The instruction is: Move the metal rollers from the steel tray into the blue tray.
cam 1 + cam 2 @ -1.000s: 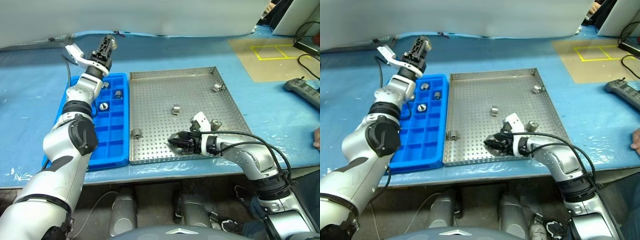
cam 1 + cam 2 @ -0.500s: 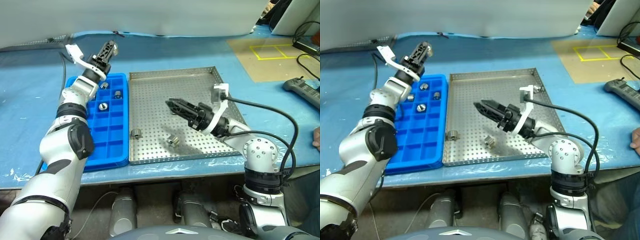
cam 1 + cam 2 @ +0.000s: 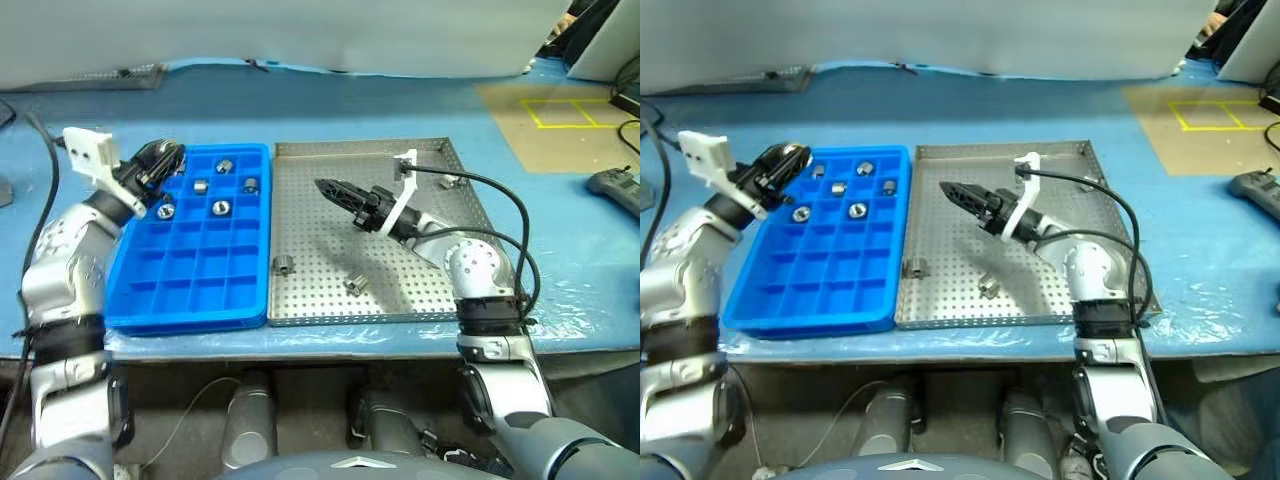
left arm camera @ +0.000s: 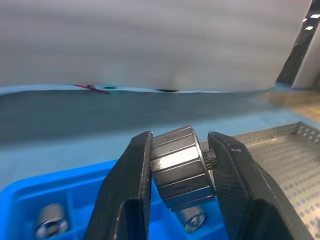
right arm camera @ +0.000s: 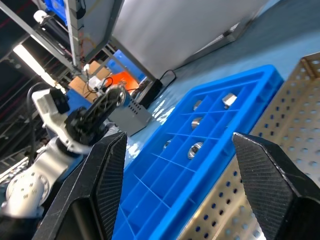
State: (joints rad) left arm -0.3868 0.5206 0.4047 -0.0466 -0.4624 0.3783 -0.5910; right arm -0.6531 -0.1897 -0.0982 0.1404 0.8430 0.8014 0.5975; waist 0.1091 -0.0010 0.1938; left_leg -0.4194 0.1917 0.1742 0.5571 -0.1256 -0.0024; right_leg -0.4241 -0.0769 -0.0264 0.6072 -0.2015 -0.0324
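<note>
Roller (image 4: 181, 167) pinched in left gripper (image 4: 181, 175) above blue tray's (image 3: 190, 305) far-left corner, six rollers in blue tray, right gripper (image 3: 335, 189) spread, empty, right of blue tray, over steel tray (image 3: 400, 305).

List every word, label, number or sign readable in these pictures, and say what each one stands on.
No readable text on the bright blue gridded plastic tray, the square perforated steel tray or the shiny silver metal rollers.
No words in the yellow taped square outline on the tan mat; it is a marking only.
No print on the black fingers of the left gripper and right gripper.
</note>
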